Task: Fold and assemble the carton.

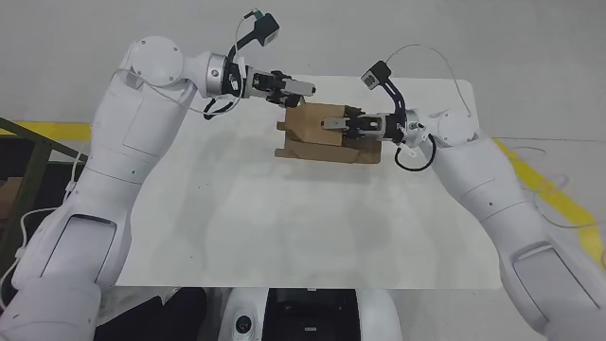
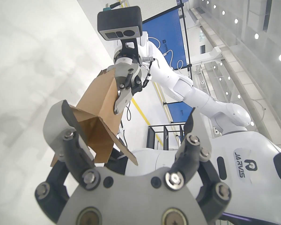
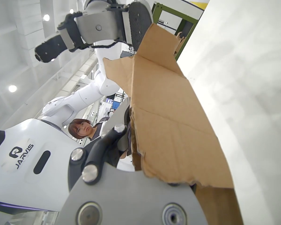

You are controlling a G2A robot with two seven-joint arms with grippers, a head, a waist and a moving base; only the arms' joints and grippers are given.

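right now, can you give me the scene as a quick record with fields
carton: brown cardboard, partly opened, flaps loose, held above the far half of the table
table: white
right gripper: shut on a carton panel
left gripper: open, at the carton's far corner, one pad at a flap's edge
task state: carton not yet assembled
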